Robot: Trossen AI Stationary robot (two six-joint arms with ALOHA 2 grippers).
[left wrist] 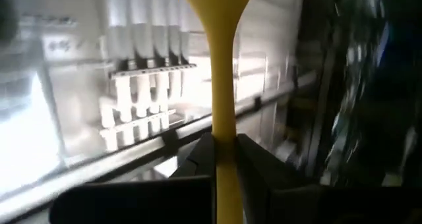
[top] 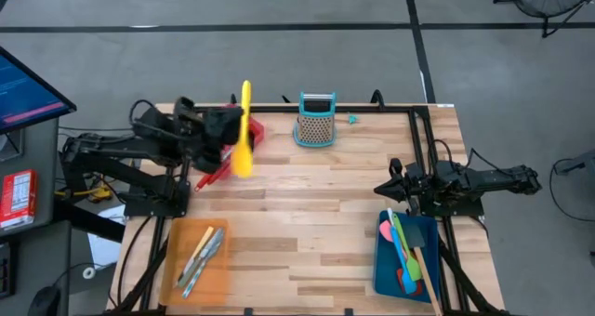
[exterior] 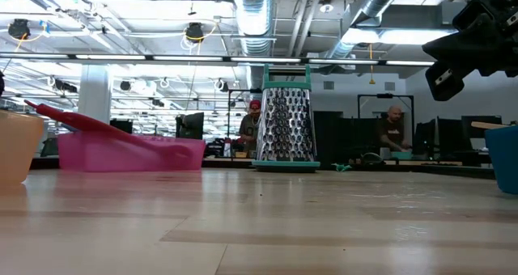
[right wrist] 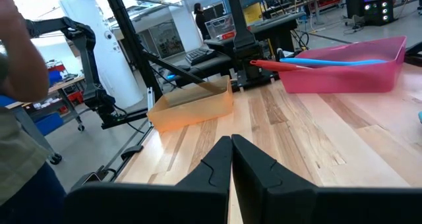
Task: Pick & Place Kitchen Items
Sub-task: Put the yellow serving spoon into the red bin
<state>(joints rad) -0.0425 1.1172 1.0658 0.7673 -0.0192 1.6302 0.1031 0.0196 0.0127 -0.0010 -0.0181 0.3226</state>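
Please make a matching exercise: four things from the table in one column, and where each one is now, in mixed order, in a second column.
Things:
1. yellow spoon
2. grater
3. silvery cutlery
4. green spatula

Places:
A. in the blue tray
B. held by the left gripper
C. in the orange tray
D. standing at the table's far edge

Pairs: 1-B, 2-D, 3-C, 4-A

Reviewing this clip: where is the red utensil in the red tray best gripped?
By its slim handle end, from above: the red utensil leans on the rim of the red tray, handle jutting outside the wall, clear of the table. The left pincer holds a yellow spoon.
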